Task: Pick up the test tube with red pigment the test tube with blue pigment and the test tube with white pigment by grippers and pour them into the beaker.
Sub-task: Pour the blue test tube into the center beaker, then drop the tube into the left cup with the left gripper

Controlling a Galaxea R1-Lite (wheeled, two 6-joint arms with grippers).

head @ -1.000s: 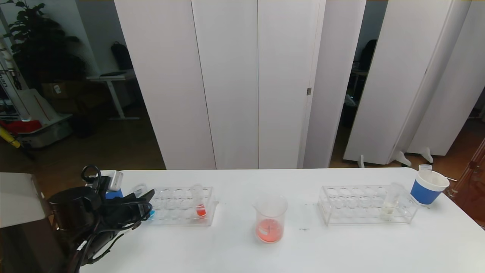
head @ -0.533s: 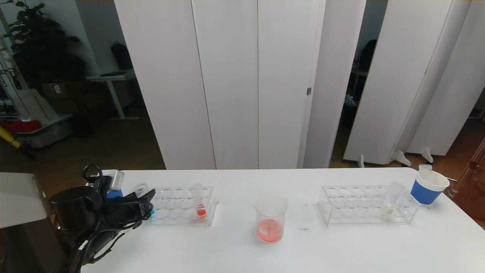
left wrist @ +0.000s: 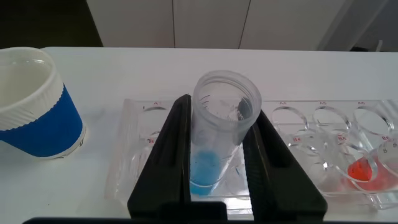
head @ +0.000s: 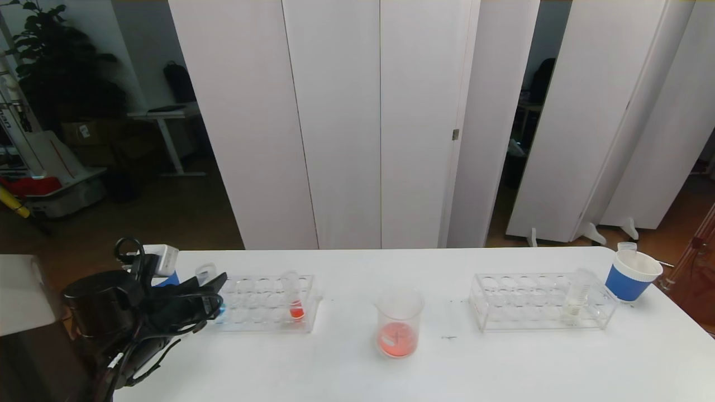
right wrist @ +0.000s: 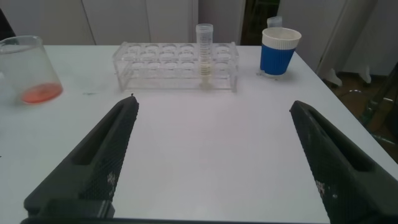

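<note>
So the left gripper point(left wrist: 216, 165) is over at the left end of the white table point(head: 503, 368), jaws clamped on the test tube with blue pigment point(left wrist: 221, 134). The tube stands upright between the two black fingers point(left wrist: 177, 149), with its bottom at the left end of the left-hand clear rack point(head: 268, 304). In the left wrist view you can see the blue liquid sitting low in the tube, and the open mouth of the tube faces the camera. Whether the tube's bottom is seated in a rack hole or just lifted out of it, I can't tell.

A few holes to the right in that same rack there's a tube with orange-red liquid point(head: 294, 301) at its bottom. Just left of the rack is a blue-and-white paper cup point(left wrist: 34, 102).

The beaker point(head: 398, 322) is in the middle of the table, upright, with a bit of orange-red liquid already in the bottom.

On the right there's a second clear rack point(head: 539, 301), and the test tube with white pigment point(head: 576, 298) stands upright near its right end. Another blue-and-white cup point(head: 632, 274) sits just past that rack toward the far right corner.

The right gripper point(right wrist: 214, 155) hangs low over the near right part of the table, jaws wide apart, holding nothing, well short of the right rack.
</note>
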